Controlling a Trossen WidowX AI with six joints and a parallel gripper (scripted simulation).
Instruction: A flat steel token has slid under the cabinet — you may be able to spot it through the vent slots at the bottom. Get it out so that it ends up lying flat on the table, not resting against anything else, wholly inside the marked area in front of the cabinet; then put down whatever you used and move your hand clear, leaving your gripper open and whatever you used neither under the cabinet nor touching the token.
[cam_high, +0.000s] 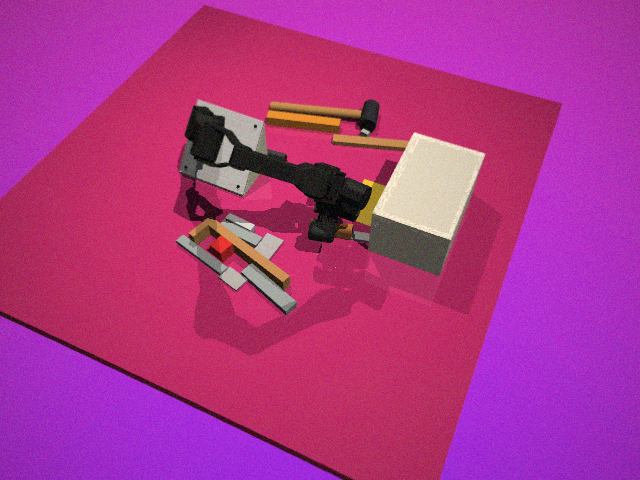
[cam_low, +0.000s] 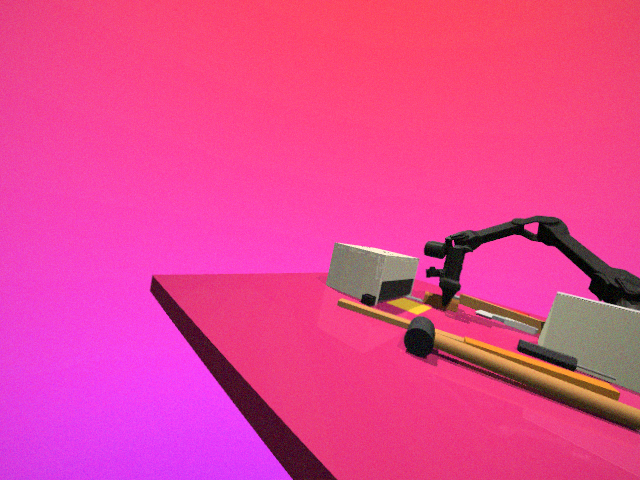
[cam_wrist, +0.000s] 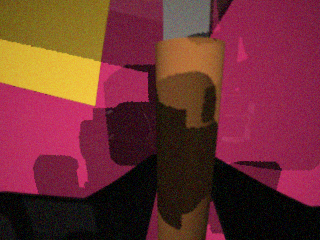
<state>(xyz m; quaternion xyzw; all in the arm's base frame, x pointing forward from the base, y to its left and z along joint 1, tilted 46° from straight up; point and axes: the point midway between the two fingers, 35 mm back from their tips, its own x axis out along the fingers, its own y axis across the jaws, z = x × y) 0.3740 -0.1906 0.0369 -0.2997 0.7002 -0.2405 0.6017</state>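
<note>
Jaws about a third open, clamped on 1 tool handle, tan. 1 flat grey blade runs from it to the cabinet front; I can't see its tip. 1 yellow area beside the blade. 1 off-white cabinet toward the bench's right edge, top view. Token: I can't make it out, so can't confirm its look or spot. Toward the bench's top edge: 1 mallet, 1 orange bar, 1 wooden strip. Toward its left corner: 1 red cube, 1 L-shaped brown stick, several grey flats.
</note>
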